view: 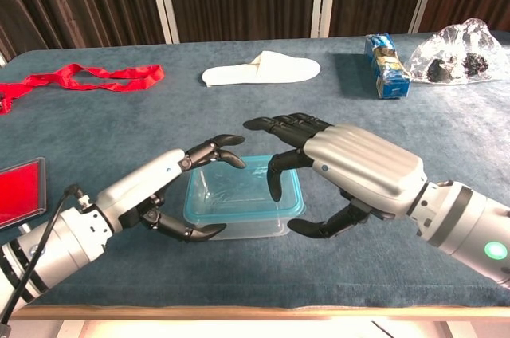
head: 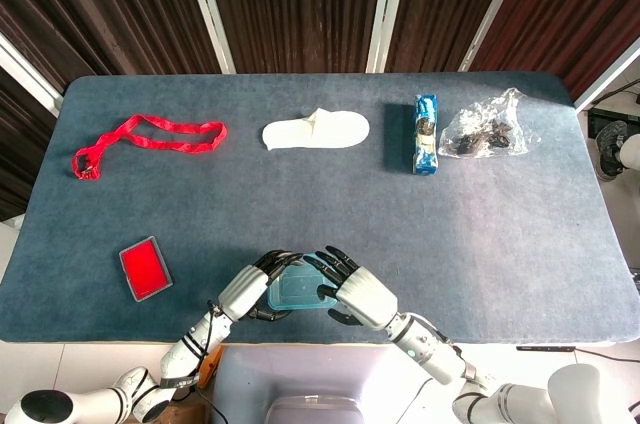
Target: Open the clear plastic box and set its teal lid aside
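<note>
— Box status?
— Clear plastic box [view: 239,222] sits at the table's near edge, teal lid [view: 241,192] on; it looks empty.
— Hands?
— Left hand [view: 163,190] cups its left side, likely bracing. Right hand [view: 351,170] arches over the lid's right rim, fingers spread, holding nothing, apparently to lift it.

A red ribbon [head: 148,136] lies looped near the far left corner of the table [head: 300,204], its end trailing toward the left edge. A white slipper [head: 316,131] rests at the middle of the far edge. Right of it a blue packet [head: 426,133] lies lengthwise, with a crumpled clear bag [head: 484,127] holding dark pieces just beside it, near the far right corner. A red card [head: 145,268] in a clear sleeve sits alone toward the near left corner, well apart from the rest.
</note>
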`<state>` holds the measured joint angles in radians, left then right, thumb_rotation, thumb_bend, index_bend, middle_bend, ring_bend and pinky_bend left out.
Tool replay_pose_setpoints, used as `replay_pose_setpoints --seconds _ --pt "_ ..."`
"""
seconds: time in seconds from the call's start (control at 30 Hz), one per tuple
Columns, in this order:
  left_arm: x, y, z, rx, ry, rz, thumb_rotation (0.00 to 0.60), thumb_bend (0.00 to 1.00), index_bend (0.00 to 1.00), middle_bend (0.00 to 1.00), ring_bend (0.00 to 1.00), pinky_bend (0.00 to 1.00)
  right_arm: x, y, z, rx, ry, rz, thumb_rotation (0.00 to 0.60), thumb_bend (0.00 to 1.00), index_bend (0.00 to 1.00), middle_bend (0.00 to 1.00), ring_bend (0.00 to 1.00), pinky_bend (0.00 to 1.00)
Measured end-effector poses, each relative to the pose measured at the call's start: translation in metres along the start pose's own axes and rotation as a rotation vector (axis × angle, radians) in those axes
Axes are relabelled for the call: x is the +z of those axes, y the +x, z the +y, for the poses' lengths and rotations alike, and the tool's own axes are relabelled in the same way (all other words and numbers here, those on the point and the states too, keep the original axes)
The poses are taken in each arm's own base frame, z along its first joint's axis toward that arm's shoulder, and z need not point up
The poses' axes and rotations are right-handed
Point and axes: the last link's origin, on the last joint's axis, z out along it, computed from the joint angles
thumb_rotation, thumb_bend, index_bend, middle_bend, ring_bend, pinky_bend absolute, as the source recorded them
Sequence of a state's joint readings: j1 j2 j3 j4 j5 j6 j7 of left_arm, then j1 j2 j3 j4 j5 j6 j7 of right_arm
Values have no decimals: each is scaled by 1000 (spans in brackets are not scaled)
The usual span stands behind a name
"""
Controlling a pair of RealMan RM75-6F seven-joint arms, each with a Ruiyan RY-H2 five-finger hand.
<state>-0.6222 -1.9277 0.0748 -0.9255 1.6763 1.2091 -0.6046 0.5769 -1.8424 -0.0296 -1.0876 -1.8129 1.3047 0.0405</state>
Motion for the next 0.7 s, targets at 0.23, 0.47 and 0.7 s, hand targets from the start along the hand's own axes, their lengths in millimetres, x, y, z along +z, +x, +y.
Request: replay_pose_setpoints --seconds 0.23,0.47,0.7 --pt "0 0 0 0 -2 -2 600 303 3 363 332 519 2 0 1 0 -3 -1 600 393 634 145 0 0" --pt "-1 0 -1 2 1 -2 600 303 3 363 332 520 4 0 0 -4 -7 -2 600 394 633 145 0 0" --pt "-2 0 -1 9 -4 -2 600 303 2 365 332 522 5 -1 0 -8 -8 -4 600 393 629 145 0 0"
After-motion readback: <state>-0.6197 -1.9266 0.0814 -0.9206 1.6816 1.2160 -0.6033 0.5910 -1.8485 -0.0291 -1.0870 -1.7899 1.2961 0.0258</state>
